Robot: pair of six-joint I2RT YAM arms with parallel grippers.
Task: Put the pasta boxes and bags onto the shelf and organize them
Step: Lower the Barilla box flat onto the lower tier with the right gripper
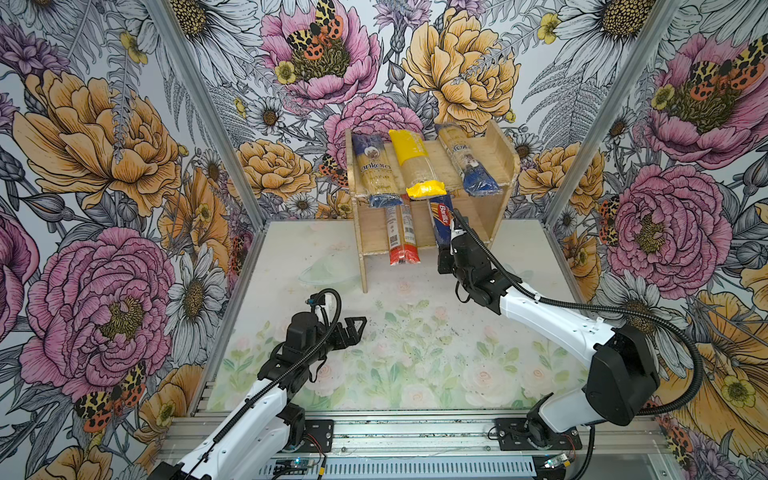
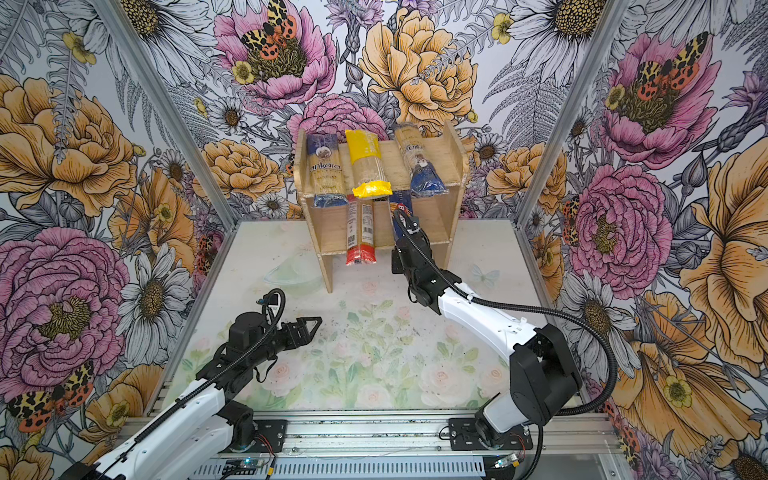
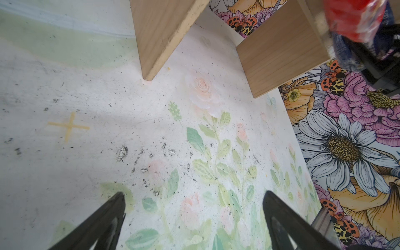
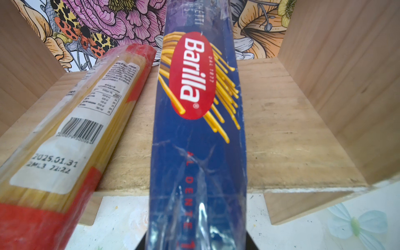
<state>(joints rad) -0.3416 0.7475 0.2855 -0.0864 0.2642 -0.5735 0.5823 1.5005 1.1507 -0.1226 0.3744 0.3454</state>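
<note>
Holding the Barilla pack [image 4: 199, 129] by its near end, my right gripper [image 1: 445, 259] is clamped on it, a finger on each side. The pack reaches in over the lower tier of the shelf [image 1: 500, 162], just right of the red-ended pack [image 1: 401, 237], with its near end jutting past the front edge. I cannot tell whether it rests on the board. On the top tier I see the ankara bag [image 1: 374, 170], yellow bag [image 1: 413, 166] and blue-ended bag [image 1: 463, 160] side by side. My left gripper [image 3: 194, 193] hangs over the mat [image 1: 415, 353], jaws apart and empty.
</note>
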